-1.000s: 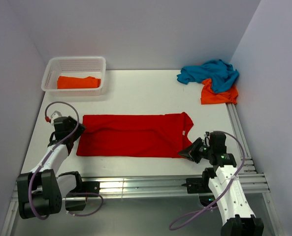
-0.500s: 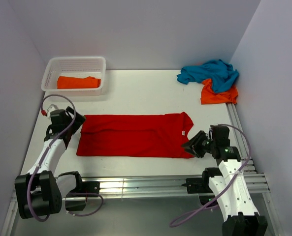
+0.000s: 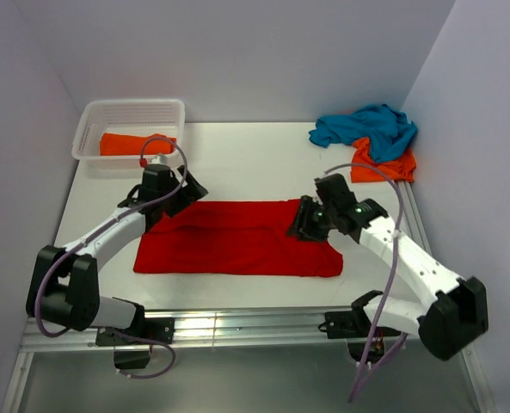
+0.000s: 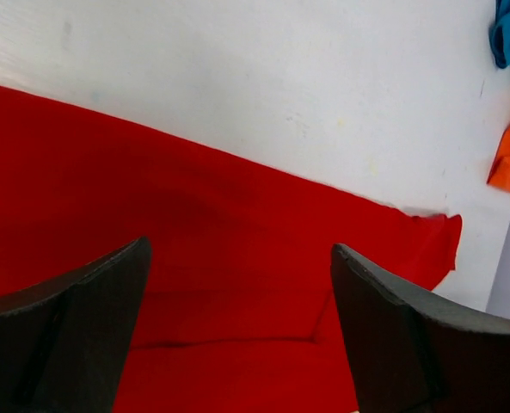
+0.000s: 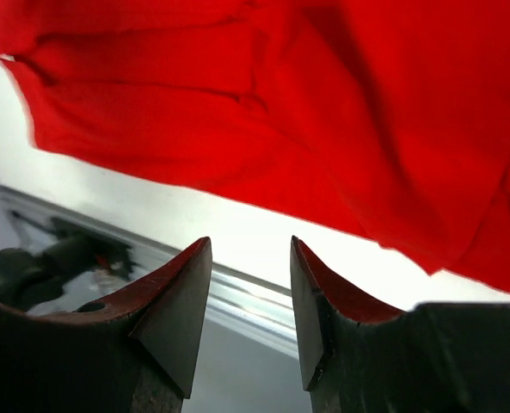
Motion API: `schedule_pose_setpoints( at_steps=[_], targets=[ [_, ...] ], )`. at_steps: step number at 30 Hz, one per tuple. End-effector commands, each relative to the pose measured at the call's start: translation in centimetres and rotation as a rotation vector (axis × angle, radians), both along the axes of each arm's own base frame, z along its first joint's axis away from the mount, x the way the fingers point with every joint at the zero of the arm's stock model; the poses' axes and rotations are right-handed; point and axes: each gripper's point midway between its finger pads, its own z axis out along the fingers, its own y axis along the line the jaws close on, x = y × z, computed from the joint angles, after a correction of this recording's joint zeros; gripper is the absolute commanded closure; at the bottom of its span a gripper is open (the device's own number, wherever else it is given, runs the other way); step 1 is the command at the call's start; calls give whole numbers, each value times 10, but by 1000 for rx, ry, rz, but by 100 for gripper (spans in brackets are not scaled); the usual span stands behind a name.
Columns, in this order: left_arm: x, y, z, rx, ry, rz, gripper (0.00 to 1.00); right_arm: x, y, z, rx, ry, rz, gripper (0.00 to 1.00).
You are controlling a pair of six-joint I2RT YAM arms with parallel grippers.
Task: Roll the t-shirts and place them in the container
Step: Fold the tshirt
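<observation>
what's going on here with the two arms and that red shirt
A red t-shirt lies folded into a long strip on the table. The left gripper hovers open near its left end, the right gripper open over its right end; neither holds cloth. One orange t-shirt sits in the white basket; a teal t-shirt and another orange one lie heaped at the far right.

Red shirt (image 3: 237, 249), plain; teal shirt (image 3: 366, 125), plain, over an orange shirt (image 3: 384, 166); second orange shirt (image 3: 136, 144) in white lattice basket (image 3: 132, 113); surface (image 3: 255, 163) white; left hand (image 3: 194, 188) and right hand (image 3: 298, 228) black.
</observation>
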Motion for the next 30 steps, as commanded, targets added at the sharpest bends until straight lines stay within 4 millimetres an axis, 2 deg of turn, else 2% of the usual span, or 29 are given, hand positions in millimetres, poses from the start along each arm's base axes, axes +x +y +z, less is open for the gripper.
schedule_pose_setpoints(
  at_steps=[1,2,3,4,5,7,8,10,11,12,13,14,15,17,18,20,24,30],
  targets=[
    [11,-32,13,-92,-10,-50,11,30,12,12,-134,-110,25,51],
    [12,-47,11,-100,3,-87,11,34,15,13,-157,-118,36,50],
    [13,-54,8,-110,18,-97,11,32,19,10,-190,-115,56,51],
    [13,-62,6,-120,28,-113,12,40,21,10,-233,-125,47,50],
    [14,-74,12,-149,29,-147,15,43,21,8,-267,-126,37,50],
    [13,-96,8,-192,53,-183,17,41,29,0,-317,-105,49,51],
    [14,-105,13,-210,49,-198,18,44,26,-2,-358,-116,26,51],
    [7,-129,6,-234,91,-242,19,45,29,-11,-389,-101,25,52],
    [12,-140,15,-248,76,-260,21,45,32,-14,-395,-95,20,52],
    [8,-155,3,-244,109,-292,23,48,32,-16,-412,-99,11,53],
    [11,-166,11,-255,96,-318,26,52,35,-21,-430,-88,8,53],
    [11,-174,10,-261,102,-336,27,52,36,-23,-448,-84,9,54],
    [7,-185,-1,-266,138,-358,28,54,32,-26,-482,-82,-3,55],
    [8,-202,6,-318,124,-400,30,58,35,-30,-506,-81,-7,55],
    [5,-210,-1,-342,154,-403,30,59,34,-31,-524,-86,-17,56],
    [2,-221,-1,-406,164,-437,29,63,34,-36,-540,-84,-22,56],
    [-5,-234,-31,-485,280,-447,30,67,35,-46,-583,-68,-23,56],
    [-14,-235,-60,-487,370,-439,29,66,43,-54,-594,-68,-9,52]
  ],
)
